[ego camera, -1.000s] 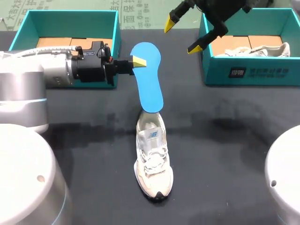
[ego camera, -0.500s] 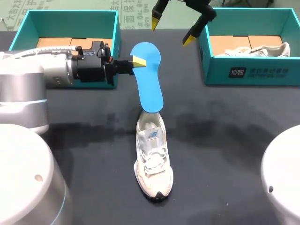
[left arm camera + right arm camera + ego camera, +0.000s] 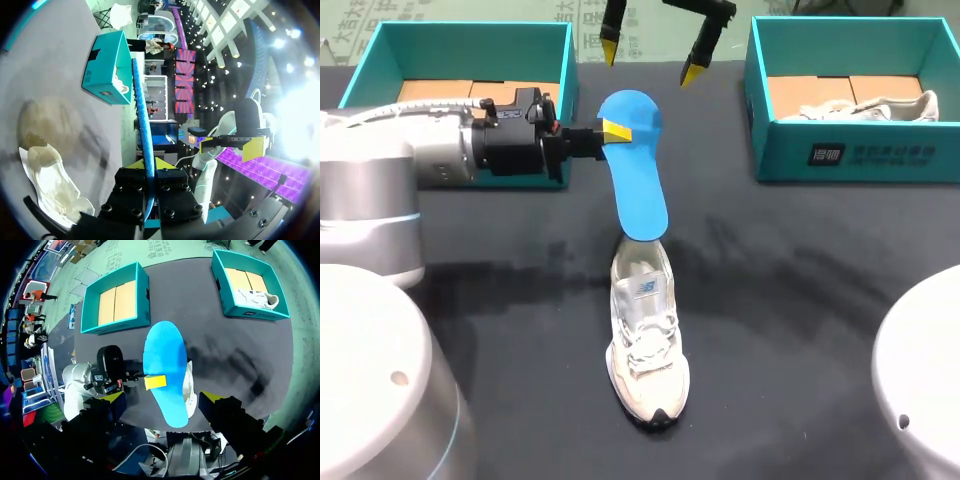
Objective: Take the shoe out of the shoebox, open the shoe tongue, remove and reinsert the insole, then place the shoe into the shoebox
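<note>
Insole (image 3: 638,165), blue and held flat, is clamped near its broad end between the two yellow-tipped fingers of our left gripper (image 3: 613,131), which come at it from both faces. From that grip it reaches out level, its narrow end in the air well above the pale shoe (image 3: 647,340) below the fingers.

The shoe stands on its sole on the black table (image 3: 800,270), laces up, below and to one side of the left gripper's fingers in that arm's wrist view.

Our right gripper (image 3: 651,58) hovers above the insole's broad end, just beyond the left gripper, its fingers spread wide and holding nothing. Seen along those fingers, the insole lies ahead of them and between the two tips, apart from both.

A teal shoebox (image 3: 460,32) with a bare cardboard floor sits right behind our left arm's wrist. A second shoebox (image 3: 850,155), well off to the right gripper's outer side, holds another pale shoe (image 3: 865,108) lying on its side.
</note>
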You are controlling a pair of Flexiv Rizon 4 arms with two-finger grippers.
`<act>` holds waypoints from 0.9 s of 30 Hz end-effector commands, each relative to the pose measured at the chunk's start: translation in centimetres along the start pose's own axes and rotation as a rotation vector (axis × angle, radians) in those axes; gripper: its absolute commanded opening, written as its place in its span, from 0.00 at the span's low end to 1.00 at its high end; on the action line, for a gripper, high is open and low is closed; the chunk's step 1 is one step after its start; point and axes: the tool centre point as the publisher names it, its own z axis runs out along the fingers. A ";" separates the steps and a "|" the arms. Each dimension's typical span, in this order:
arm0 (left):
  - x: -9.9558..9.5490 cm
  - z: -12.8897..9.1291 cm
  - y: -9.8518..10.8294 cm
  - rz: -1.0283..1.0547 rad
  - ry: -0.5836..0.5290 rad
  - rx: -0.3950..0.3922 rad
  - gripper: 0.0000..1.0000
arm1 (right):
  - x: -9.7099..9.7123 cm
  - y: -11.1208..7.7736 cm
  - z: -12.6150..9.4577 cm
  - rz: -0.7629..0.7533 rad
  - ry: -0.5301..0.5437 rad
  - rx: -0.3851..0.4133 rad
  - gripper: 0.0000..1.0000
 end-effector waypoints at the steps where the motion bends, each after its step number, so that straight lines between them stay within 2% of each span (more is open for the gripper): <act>1: 0.0 0.0 0.1 0.000 -0.002 0.001 0.00 | 0.9 -0.6 0.0 0.003 -0.179 -0.023 1.00; 16: 0.0 0.0 0.1 0.000 -0.002 0.001 0.00 | 2.0 -1.8 0.0 -0.024 -0.196 -0.058 1.00; 21: 0.0 0.0 0.1 0.000 -0.002 0.001 0.00 | 1.7 -2.2 -0.2 -0.044 -0.164 -0.083 1.00; 27: 0.0 0.0 0.1 0.000 -0.002 0.001 0.00 | 0.1 -1.8 -0.5 0.032 -0.054 -0.043 1.00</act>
